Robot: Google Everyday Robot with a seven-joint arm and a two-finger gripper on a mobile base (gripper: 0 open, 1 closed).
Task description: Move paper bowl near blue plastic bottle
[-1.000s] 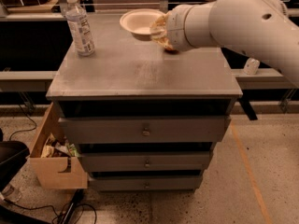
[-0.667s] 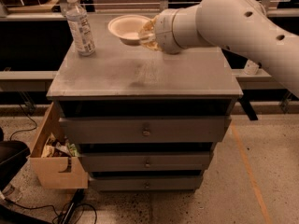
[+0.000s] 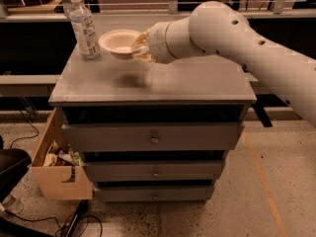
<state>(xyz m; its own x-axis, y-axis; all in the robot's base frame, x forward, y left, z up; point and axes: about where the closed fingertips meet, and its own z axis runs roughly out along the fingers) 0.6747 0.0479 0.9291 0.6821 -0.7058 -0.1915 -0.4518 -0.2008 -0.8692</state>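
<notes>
The paper bowl [image 3: 118,42] is cream, round and shallow. It hangs above the grey cabinet top [image 3: 163,80], casting a shadow below it. My gripper [image 3: 138,47] is shut on the bowl's right rim, at the end of the white arm that reaches in from the right. The blue plastic bottle [image 3: 83,27] stands upright with a white cap and white label at the top's back left corner. The bowl is just right of the bottle, a small gap apart.
The cabinet has three drawer fronts [image 3: 154,137]. An open cardboard box [image 3: 58,164] with clutter sits on the floor at its left. Cables [image 3: 29,221] lie on the floor at lower left. A long bench runs behind.
The arm has carried the bowl leftward across the cabinet top, from the middle back toward the bottle. The bottle has not moved.
</notes>
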